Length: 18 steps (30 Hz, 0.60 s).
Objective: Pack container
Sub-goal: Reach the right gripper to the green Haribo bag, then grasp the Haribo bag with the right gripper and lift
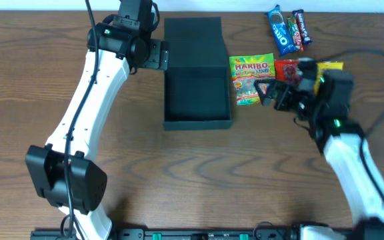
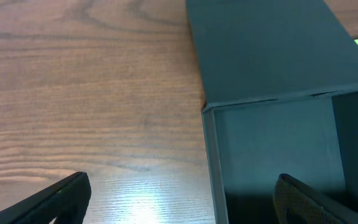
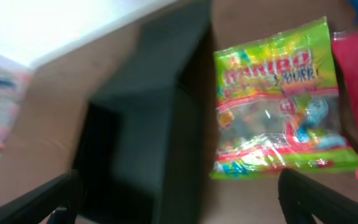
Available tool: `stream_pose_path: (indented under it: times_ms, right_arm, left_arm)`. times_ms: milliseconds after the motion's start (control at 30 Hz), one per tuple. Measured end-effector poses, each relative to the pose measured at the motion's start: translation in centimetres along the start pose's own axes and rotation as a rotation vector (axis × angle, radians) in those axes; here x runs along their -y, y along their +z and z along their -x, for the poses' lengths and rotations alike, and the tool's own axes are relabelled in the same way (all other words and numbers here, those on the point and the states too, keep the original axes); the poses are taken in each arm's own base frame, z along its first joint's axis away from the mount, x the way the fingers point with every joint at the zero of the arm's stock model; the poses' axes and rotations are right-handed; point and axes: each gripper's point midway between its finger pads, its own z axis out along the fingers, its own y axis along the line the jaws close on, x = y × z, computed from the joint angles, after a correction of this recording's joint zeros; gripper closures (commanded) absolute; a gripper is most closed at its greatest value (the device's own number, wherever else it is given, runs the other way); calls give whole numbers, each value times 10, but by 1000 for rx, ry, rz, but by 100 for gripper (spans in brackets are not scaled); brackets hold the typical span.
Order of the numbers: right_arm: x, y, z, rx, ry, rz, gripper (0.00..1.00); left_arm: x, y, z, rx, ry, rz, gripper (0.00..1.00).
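Observation:
The container (image 1: pixel 197 100) is a dark square box, open, with its flap lid (image 1: pixel 193 40) laid flat behind it. Its inside looks empty. My left gripper (image 1: pixel 163 55) is open at the box's far-left corner. In the left wrist view its jaws (image 2: pixel 182 202) straddle the box's left wall (image 2: pixel 211 162). My right gripper (image 1: pixel 270 93) is open and empty, just right of a green Haribo packet (image 1: pixel 252 79). The right wrist view is blurred. It shows the open jaws (image 3: pixel 179 199), the Haribo packet (image 3: pixel 272 106) and the box (image 3: pixel 142 143).
A red packet (image 1: pixel 287 69) and a yellow packet (image 1: pixel 331 66) lie right of the Haribo packet, partly under my right arm. A blue Oreo packet (image 1: pixel 280 30) and a dark snack bar (image 1: pixel 300 28) lie at the back right. The table is brown wood.

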Motion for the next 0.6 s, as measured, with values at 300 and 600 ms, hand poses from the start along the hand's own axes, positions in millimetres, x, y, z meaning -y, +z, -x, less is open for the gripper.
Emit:
stream_pose_path:
  times_ms: [300,600]
  right_arm:
    - [54,82,-4,-215,-100,-293,1]
    - [98,111,-32,-302,-94,-397,23]
  left_arm:
    - [1,0,5,20,17,-2,5]
    - [1,0,5,20,18,-2,5]
